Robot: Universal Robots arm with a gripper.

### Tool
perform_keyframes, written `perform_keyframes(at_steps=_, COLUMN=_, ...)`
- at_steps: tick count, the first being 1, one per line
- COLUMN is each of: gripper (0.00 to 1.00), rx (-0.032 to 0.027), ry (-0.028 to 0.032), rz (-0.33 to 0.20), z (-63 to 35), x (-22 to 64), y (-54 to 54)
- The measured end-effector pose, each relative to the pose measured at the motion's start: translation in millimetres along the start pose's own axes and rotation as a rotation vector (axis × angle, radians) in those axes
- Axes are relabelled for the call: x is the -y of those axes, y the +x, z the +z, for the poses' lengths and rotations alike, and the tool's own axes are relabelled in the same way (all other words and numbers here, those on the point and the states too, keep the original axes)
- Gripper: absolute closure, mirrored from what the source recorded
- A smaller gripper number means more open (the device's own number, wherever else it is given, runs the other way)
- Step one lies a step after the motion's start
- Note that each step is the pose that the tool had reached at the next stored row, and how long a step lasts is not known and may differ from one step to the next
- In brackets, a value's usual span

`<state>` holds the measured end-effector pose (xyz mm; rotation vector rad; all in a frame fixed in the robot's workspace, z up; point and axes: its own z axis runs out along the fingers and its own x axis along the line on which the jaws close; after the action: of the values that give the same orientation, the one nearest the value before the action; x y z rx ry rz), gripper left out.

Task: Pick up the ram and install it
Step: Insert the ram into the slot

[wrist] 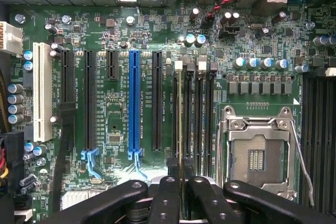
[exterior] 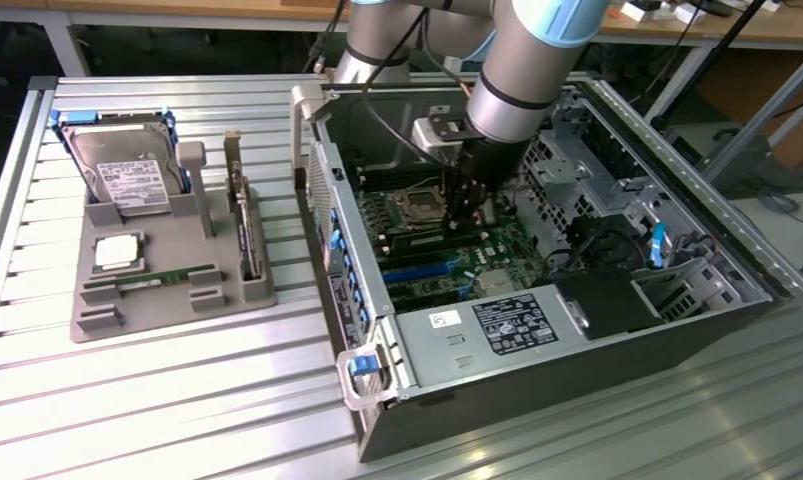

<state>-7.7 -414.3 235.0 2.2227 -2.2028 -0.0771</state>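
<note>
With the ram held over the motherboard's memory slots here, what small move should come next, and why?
Probably a short, straight press down. The fingers are shut on the ram, which stands edge-on in line with a memory slot beside the empty CPU socket; whether it is fully seated cannot be told.

I see the green motherboard (wrist: 121, 114) with one blue slot (wrist: 134, 103), one white slot (wrist: 39, 92) and several black slots beside them. The ram (wrist: 180, 114) shows as a thin yellowish-green edge between black slots, and the gripper (wrist: 178, 192) on it is black. The CPU socket (wrist: 257, 150) has a silver frame. On the silver ribbed table (exterior: 174, 400) lies a grey tray (exterior: 174, 270); near its far edge stands a drive (exterior: 128, 175) with a white label and blue sides. The case (exterior: 575, 350) is black with grey metal inside.
</note>
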Motion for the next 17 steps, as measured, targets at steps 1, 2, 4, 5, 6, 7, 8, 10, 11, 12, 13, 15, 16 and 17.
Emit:
perform_keyframes(at_steps=1, gripper=0.87, rx=0.0000, ry=0.0000, rz=0.000, z=0.1, x=-1.0, y=0.0)
perform_keyframes(at_steps=2, gripper=0.87, rx=0.0001, ry=0.0000, rz=0.000, z=0.2, x=-1.0, y=0.0)
perform_keyframes(at_steps=4, gripper=0.87, rx=0.0001, ry=0.0001, rz=0.000, z=0.4, x=-1.1, y=0.6)
perform_keyframes(at_steps=5, gripper=0.87, rx=-0.0001, ry=0.0000, rz=0.000, z=0.3, x=-1.1, y=1.1)
perform_keyframes(at_steps=6, gripper=0.87, rx=-0.0001, ry=0.0000, rz=0.001, z=0.4, x=-1.1, y=1.5)
perform_keyframes(at_steps=7, gripper=0.87, rx=-0.0002, ry=0.0000, rz=0.000, z=0.4, x=-1.0, y=1.5)
perform_keyframes(at_steps=8, gripper=0.87, rx=-0.0002, ry=0.0000, rz=0.000, z=0.5, x=-1.0, y=1.6)
perform_keyframes(at_steps=10, gripper=0.87, rx=-0.0001, ry=0.0001, rz=0.000, z=1.7, x=-1.0, y=1.6)
perform_keyframes(at_steps=11, gripper=0.87, rx=-0.0003, ry=0.0000, rz=0.000, z=2.7, x=-0.9, y=1.7)
perform_keyframes(at_steps=12, gripper=0.87, rx=-0.0003, ry=0.0000, rz=0.000, z=2.7, x=-0.9, y=1.7)
perform_keyframes(at_steps=13, gripper=0.87, rx=-0.0002, ry=0.0000, rz=0.000, z=2.8, x=-0.9, y=1.7)
perform_keyframes(at_steps=15, gripper=0.80, rx=-0.0001, ry=0.0000, rz=0.000, z=2.8, x=-0.9, y=1.7)
perform_keyframes(at_steps=16, gripper=0.80, rx=-0.0004, ry=0.0002, rz=0.000, z=1.9, x=-0.9, y=1.6)
perform_keyframes(at_steps=17, gripper=0.80, rx=-0.0001, ry=0.0007, rz=0.000, z=-3.7, x=-1.2, y=1.5)
